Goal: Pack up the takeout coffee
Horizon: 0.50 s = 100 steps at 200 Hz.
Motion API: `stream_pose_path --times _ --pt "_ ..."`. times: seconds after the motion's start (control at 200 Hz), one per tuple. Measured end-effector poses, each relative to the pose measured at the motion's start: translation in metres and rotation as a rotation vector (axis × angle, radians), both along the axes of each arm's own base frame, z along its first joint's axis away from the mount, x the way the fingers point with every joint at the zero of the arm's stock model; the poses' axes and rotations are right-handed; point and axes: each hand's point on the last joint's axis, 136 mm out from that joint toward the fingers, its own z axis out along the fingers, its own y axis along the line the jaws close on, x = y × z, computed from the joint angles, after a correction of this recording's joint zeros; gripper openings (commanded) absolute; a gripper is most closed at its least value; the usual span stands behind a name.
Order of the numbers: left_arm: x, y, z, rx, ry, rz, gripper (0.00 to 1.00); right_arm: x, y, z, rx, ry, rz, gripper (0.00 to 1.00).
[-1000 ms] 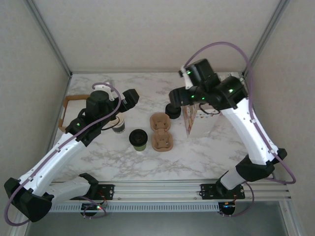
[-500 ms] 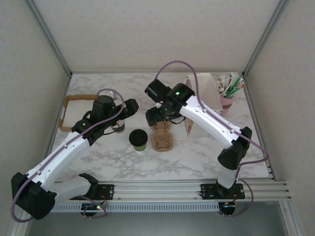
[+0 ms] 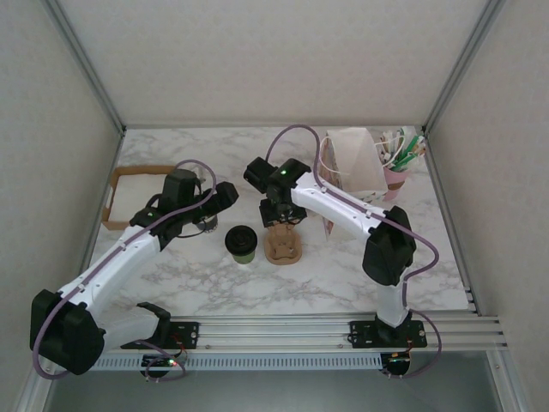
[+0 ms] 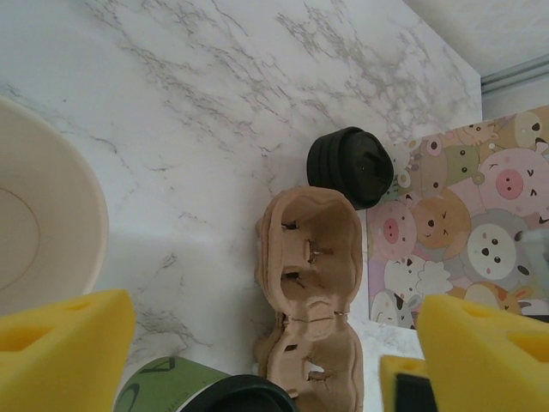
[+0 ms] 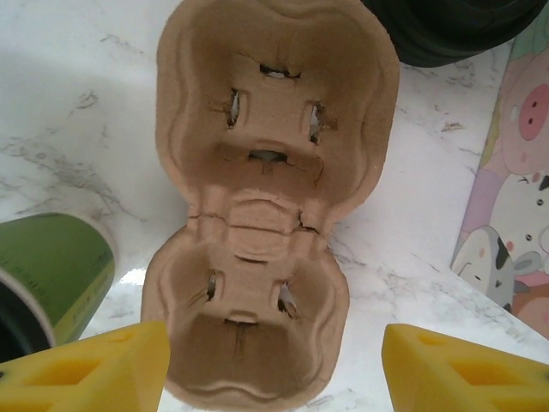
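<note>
Left pincer [image 4: 274,348] and right pincer [image 5: 274,369] both agape, empty; takeout coffee [image 3: 242,245] upright, long axis vertical, capped end up.

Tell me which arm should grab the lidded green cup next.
Left, probably. The lidded cup sits just ahead between the left gripper's open fingers, while the right gripper hangs open over the cardboard carrier, with the cup off to its side.

Lidded cup [image 3: 242,244] at the middle of the tabletop [image 3: 214,283], carrier [image 3: 285,249] just right, bag [image 3: 353,163] toward far-right corner, tray [image 3: 137,169] by left edge.
</note>
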Motion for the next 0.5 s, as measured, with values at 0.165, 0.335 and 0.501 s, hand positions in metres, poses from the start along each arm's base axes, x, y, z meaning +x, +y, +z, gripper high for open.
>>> stream_pose_path --times 0.165,0.335,0.501 --pt "0.002 -0.002 -0.002 -0.005 0.003 -0.005 0.76 0.005 -0.001 -0.027 -0.012 0.032 -0.033 0.61" --pt "0.003 -0.003 -0.006 -0.003 0.014 -0.005 0.75 0.006 -0.005 -0.044 -0.004 0.059 -0.062 0.6" --pt "0.002 -0.003 -0.006 -0.005 0.015 -0.008 0.75 0.009 0.002 -0.05 0.021 0.067 -0.066 0.56"
